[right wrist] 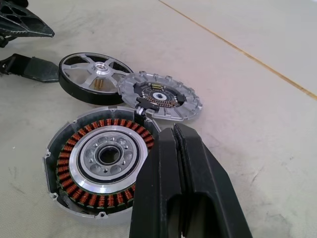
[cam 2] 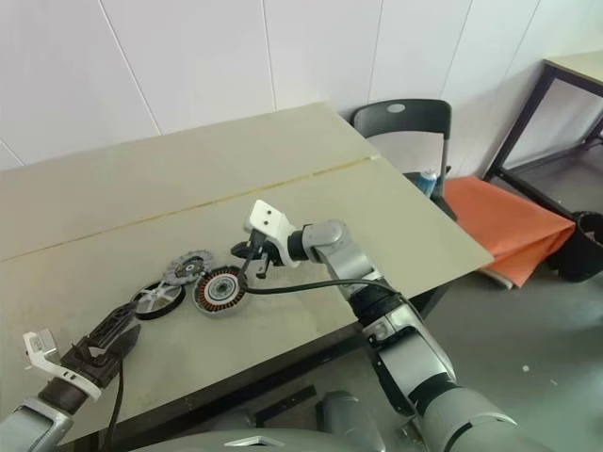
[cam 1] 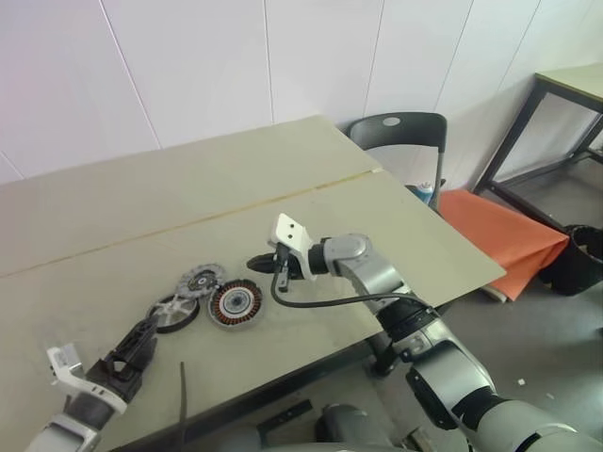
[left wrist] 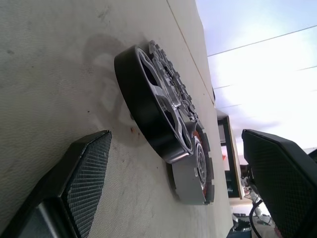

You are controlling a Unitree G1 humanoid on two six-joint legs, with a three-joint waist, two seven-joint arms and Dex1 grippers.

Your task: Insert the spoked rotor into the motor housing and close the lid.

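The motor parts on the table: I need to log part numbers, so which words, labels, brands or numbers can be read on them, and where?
None can be read.
Dark-rimmed spoked rotor with silvery spokes: no text.
Round motor housing with copper-orange windings: no text.
Silver-grey toothed lid disc: its dark centre board shows small marks, too small to read.
Beige table: no labels or signs.

Even, bright indoor light falls on the table (cam 1: 188, 188), with no hard glare. The rotor (left wrist: 148, 109) casts a faint, soft shadow on the tabletop. The far wall (left wrist: 267, 49) washes out pale, and the near left fingers (left wrist: 84, 183) blur.
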